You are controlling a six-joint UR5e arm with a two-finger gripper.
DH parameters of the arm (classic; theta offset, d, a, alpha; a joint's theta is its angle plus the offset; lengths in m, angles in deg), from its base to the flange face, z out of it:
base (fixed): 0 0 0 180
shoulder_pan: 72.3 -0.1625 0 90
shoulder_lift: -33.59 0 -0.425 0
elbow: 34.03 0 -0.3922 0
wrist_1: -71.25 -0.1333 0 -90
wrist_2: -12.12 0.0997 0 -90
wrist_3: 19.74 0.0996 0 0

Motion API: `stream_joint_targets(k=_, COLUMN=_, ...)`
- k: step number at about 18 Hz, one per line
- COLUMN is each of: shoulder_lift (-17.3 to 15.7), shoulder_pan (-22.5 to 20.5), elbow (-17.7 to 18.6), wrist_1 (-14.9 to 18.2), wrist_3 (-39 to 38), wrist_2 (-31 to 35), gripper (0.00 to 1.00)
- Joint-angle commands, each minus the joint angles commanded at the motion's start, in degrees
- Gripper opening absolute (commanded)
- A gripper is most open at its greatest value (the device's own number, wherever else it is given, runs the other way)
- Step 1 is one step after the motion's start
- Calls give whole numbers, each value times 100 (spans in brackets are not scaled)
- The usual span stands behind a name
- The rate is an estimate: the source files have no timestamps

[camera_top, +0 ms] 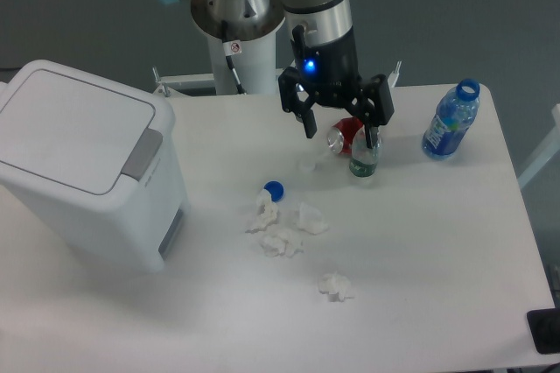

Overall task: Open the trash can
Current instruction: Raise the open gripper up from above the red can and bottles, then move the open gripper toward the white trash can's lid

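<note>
From my seat, the gripper (pixel 339 131) covers much of the red can (pixel 346 134) and the top of the small green bottle (pixel 364 161) in front of it. The trash can (pixel 83 163) runs off the left edge, so I cannot see its far side. A dark object (pixel 544 331) at the lower right corner is cut off; I cannot tell what it is
</note>
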Motion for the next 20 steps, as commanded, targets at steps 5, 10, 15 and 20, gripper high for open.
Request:
stream_joint_targets(k=5, shoulder_lift=44, shoulder_pan=17, elbow=-27, wrist_1=-9, wrist_3=9, wrist_2=-18, gripper=100)
stream_joint_targets(k=10, shoulder_lift=62, shoulder_pan=35, elbow=-1, wrist_1=0, wrist_3=-175, wrist_2=-26, gripper=100)
stream_joint_targets(k=15, shoulder_lift=62, shoulder_pan=44, elbow=-9, wrist_1=0, wrist_3=-922, wrist_2=-387, gripper=100)
stream_joint_targets(k=20, shoulder_lift=114, shoulder_pan=61, elbow=-132, wrist_1=0, wrist_3=-1396, wrist_2=-387, gripper=100)
